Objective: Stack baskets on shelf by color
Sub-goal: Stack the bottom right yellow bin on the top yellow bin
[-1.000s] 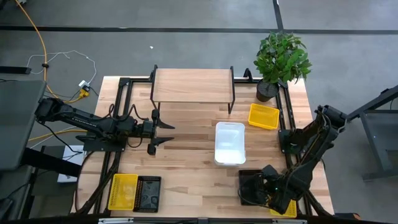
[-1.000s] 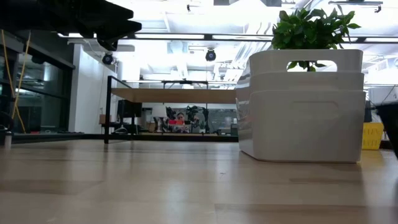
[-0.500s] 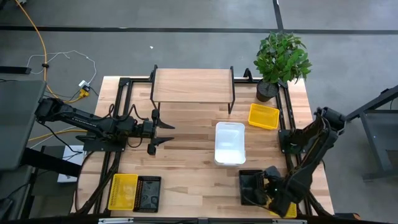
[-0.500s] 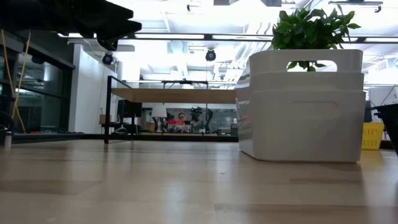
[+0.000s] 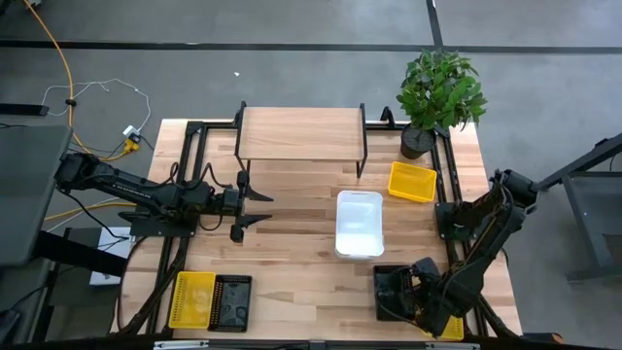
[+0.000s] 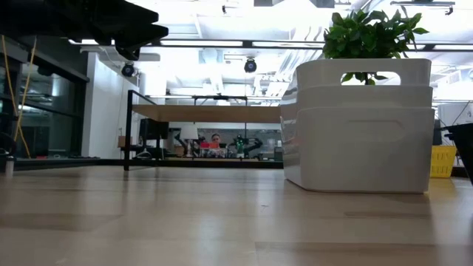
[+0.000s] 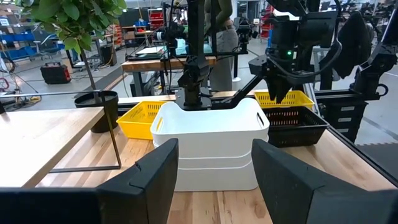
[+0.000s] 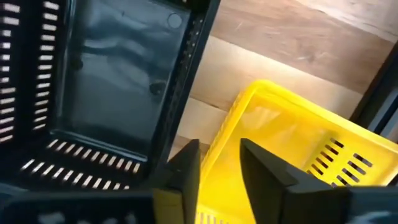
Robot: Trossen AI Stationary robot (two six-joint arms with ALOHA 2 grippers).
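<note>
Beside the black basket point(image 8: 106, 87), well short of the empty shelf point(image 5: 300, 133), the right gripper point(image 8: 219, 163) straddles the yellow basket's point(image 8: 292, 155) rim part-open, holding nothing yet; it must close next, while the left gripper point(image 5: 255, 207) waits open.

Inspection for legible markings: none found. No text, label, brand, number or sign can be read on any surface in the four views. Items in the room beyond the table are too small and indistinct to make out any lettering.
</note>
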